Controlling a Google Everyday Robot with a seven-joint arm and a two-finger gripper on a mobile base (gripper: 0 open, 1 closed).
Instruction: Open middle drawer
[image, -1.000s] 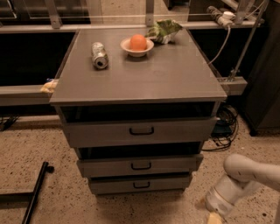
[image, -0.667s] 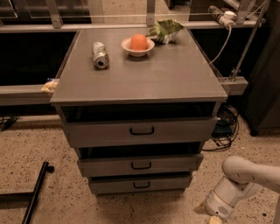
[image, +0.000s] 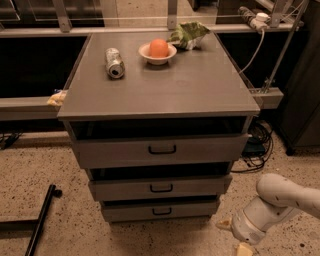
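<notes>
The middle drawer is the mid-sized grey front of the three-drawer cabinet, with a small black loop handle at its centre. It stands shut or nearly so, with a dark gap above it. The wider top drawer is above it and the narrower bottom drawer below. My gripper is at the end of the white arm, low at the bottom right. It is open, empty, to the right of the bottom drawer and apart from the cabinet.
On the cabinet top lie a can on its side, a bowl with an orange fruit and a green bag. Cables lie right of the cabinet. A black bar lies on the floor at the left.
The arm has shifted only slightly at the bottom right. The drawers and the things on top have not moved.
</notes>
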